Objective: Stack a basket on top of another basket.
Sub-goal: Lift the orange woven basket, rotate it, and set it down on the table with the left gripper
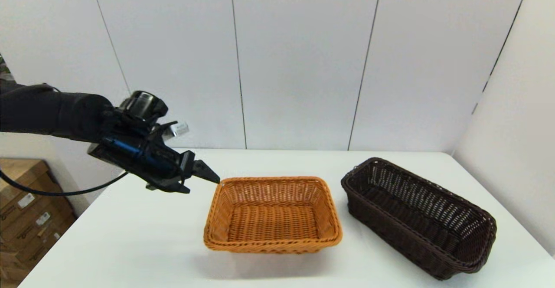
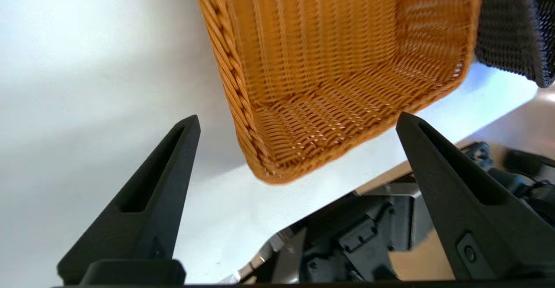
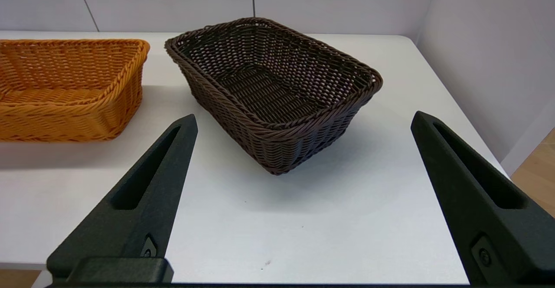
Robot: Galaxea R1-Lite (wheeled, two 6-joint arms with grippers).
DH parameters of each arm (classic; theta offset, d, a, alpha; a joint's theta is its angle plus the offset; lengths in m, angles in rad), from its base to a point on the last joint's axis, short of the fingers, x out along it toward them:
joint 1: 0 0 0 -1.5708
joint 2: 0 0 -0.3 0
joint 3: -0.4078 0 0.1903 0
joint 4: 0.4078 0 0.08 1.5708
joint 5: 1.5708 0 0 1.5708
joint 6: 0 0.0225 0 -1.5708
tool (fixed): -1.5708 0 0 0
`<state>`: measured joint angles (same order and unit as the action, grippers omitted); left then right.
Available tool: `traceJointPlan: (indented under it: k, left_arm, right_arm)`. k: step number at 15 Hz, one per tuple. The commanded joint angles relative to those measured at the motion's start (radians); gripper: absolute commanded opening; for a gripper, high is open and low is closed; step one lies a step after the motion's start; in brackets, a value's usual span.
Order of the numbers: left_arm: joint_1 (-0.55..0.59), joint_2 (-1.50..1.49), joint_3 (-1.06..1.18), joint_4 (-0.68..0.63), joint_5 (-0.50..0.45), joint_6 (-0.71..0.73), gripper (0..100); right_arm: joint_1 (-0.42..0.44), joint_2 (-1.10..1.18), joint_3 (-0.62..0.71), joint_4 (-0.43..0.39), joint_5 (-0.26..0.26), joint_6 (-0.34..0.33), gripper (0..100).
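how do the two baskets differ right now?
Colour: the orange-tan basket versus the dark brown basket. Pose: the orange-tan basket sits square to the table edge, the dark brown basket angled. Position: the orange-tan basket has the open left gripper at its corner; the dark brown basket lies to its right. Both are empty, upright, woven, unstacked.
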<state>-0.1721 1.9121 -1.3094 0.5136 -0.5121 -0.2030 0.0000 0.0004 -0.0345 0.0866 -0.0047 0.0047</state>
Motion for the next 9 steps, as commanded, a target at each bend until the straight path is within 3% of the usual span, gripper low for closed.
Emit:
traceJointPlan:
  k: [1, 5, 9]
  left_arm:
    - [0.031, -0.297, 0.082, 0.011, 0.064, 0.105, 100]
    - [0.034, -0.556, 0.211, -0.023, 0.066, 0.105, 100]
    - [0.083, -0.892, 0.463, -0.158, 0.066, 0.143, 100]
  right_arm:
    - [0.0, 0.0, -0.001, 0.001, 0.0, 0.0, 100]
    - [0.0, 0.0, -0.001, 0.001, 0.0, 0.0, 100]
    - [0.0, 0.0, 0.001, 0.001, 0.0, 0.0, 100]
